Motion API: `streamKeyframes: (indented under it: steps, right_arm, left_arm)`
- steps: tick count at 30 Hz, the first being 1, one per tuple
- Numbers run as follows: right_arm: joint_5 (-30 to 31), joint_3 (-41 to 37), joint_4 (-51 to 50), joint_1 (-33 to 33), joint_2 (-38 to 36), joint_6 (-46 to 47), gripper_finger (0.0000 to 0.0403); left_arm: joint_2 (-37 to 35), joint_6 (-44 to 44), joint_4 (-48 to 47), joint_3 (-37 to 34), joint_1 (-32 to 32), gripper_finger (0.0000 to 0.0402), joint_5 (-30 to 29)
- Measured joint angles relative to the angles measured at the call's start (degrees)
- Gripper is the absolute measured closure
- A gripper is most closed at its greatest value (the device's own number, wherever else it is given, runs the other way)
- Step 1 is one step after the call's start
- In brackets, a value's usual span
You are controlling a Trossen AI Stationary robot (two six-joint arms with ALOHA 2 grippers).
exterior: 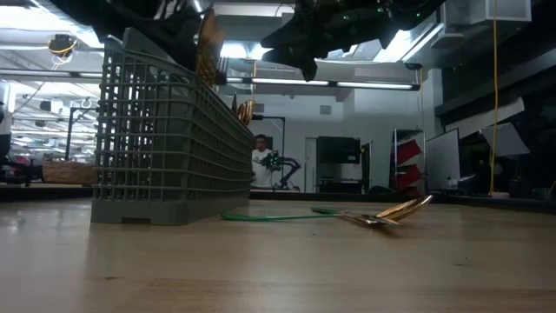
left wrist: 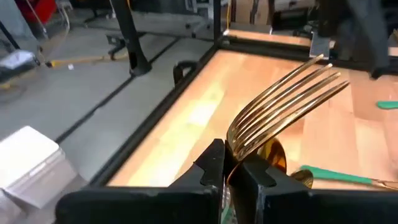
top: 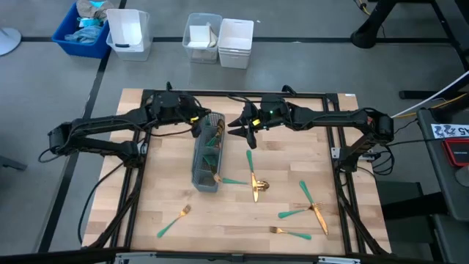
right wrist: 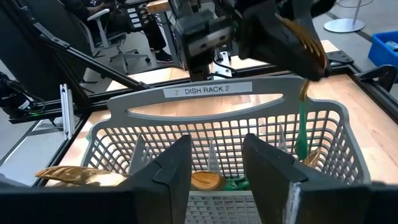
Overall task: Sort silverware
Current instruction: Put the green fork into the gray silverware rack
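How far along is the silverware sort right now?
Partly done. A few pieces already stand in the grey caddy. The left gripper is shut on a fork, holding it over the caddy's far end. The right gripper is open and empty beside it. About seven pieces still lie on the table, including a spoon.

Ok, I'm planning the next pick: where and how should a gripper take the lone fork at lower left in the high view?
Probably mid-handle, from straight above, jaws across it. The fork lies flat and diagonal, apart from everything else, and its slim teal handle is the longest straight part.
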Motion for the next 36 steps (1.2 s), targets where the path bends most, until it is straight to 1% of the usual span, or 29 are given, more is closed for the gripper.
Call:
streamKeyframes:
  steps: [5, 14, 18, 21, 23, 26, 30, 33, 34, 36]
  right_arm:
    - [0.0, 0.0, -0.4, 0.0, 0.0, 0.0, 0.0258]
    - [0.0, 0.0, -0.4, 0.0, 0.0, 0.0, 0.0258]
    - [0.0, 0.0, -0.6, 0.0, 0.0, 0.0, 0.0258]
    - [0.0, 0.0, -1.8, 0.0, 0.0, 0.0, 0.0258]
    - [-0.6, 0.0, -3.4, 0.0, -0.1, 0.0, 0.0258]
    - [-2.0, 0.0, -6.0, 0.0, -0.5, 0.0, 0.0258]
    - [-4.4, 0.0, -8.1, 0.0, -1.0, 0.0, 0.0258]
    - [-7.0, 0.0, -8.7, 0.0, -1.0, 1.2, 0.0258]
    - [-7.6, 0.0, -8.8, 0.0, -1.0, 1.5, 0.0258]
    - [-8.2, 0.0, -9.9, 0.8, -1.0, 1.7, 0.0258]
  left_arm:
    - [2.2, 0.2, -0.2, 0.0, 0.0, 0.037, 0.0]
    - [1.7, 0.4, 0.1, 0.0, 0.0, 0.0287, 0.0]
    - [-1.7, 1.1, -0.1, 0.0, 0.0, 0.0272, 0.0]
    - [-6.5, -0.1, -1.4, 0.0, 0.0, 0.0271, 0.0]
    - [-10.6, -2.5, -4.0, 0.1, 0.0, 0.0271, 0.8]
    - [-16.9, -9.2, -11.1, 0.1, 0.0, 0.027, 5.5]
    - [-24.1, -17.9, -24.7, 0.1, -0.9, 0.027, 16.5]
    - [-27.8, -22.2, -35.7, 0.1, -3.6, 0.027, 23.7]
    - [-28.6, -23.7, -39.1, 0.1, -4.8, 0.027, 25.1]
    - [-29.8, -26.9, -44.7, 0.1, -7.4, 0.027, 26.0]
